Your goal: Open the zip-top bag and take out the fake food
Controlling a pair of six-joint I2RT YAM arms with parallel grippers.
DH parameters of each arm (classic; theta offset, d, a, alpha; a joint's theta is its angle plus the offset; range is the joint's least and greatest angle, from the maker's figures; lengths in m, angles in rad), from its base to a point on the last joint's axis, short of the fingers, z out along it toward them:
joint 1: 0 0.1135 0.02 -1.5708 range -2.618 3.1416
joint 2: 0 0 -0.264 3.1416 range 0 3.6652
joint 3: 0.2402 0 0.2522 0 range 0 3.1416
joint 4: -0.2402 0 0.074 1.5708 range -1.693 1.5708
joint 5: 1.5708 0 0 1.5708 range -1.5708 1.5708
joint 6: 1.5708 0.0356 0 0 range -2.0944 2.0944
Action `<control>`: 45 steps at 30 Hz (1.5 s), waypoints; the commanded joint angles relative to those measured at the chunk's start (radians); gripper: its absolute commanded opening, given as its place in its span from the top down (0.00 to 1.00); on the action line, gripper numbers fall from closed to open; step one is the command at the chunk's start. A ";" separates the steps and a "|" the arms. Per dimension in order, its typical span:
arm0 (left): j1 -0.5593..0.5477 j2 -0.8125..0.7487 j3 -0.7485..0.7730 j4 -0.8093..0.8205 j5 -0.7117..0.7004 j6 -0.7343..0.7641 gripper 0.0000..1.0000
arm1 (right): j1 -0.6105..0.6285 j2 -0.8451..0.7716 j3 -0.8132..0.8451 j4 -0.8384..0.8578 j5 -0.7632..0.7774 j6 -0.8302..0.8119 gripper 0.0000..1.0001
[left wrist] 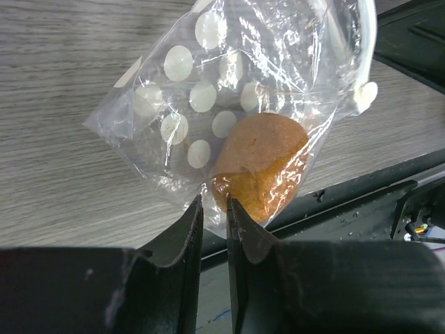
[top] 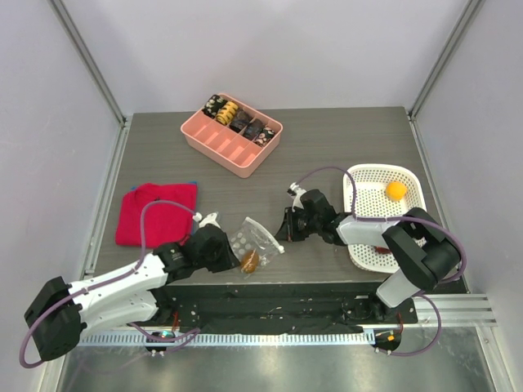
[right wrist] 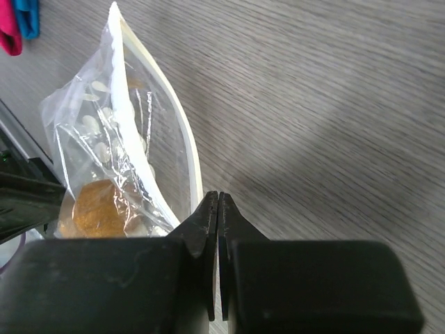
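The small, clear, crinkly zip-top bag (top: pixel 255 241) is lying on the grey worktop (top: pixel 327 147) between both arms. The right end effector (right wrist: pixel 217 198) is pinching the near end of the white zip strip (right wrist: pixel 177 125), and the left end effector (left wrist: pixel 213 202) is slightly open at the opposite bottom edge, beside the rounded orange fake food (left wrist: pixel 261 163).

Bag (left wrist: pixel 229 90): thin clear plastic, crinkly, glossy, white dots, white zip strip. Food piece (left wrist: pixel 261 163) inside: orange-brown, matt, rough. Counter (right wrist: pixel 334 90): grey wood grain, matt. Left tool (left wrist: pixel 213 203), right tool (right wrist: pixel 217 198): black matt plastic. Cloth (top: pixel 155 212): red fabric. Tray (top: pixel 221 143): smooth pink plastic. Basket (top: pixel 359 175): white perforated plastic.
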 commanded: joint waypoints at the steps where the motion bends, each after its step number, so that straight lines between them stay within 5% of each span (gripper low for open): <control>1: -0.004 -0.007 -0.012 0.019 -0.011 0.007 0.81 | -0.005 -0.034 0.039 0.036 -0.044 -0.046 0.96; 17: -0.004 -0.133 0.006 -0.020 0.032 0.013 0.79 | -0.013 0.090 0.100 0.144 -0.244 -0.007 0.99; 24: -0.004 -0.073 -0.055 0.051 0.119 0.002 0.87 | -0.013 0.094 0.002 0.297 -0.333 0.059 0.99; 34: -0.004 0.002 -0.088 0.077 0.032 0.010 0.89 | -0.004 0.147 -0.076 0.469 -0.424 0.141 0.98; 45: -0.004 0.135 -0.051 0.205 0.017 0.008 0.90 | 0.033 0.184 -0.096 0.555 -0.442 0.188 0.56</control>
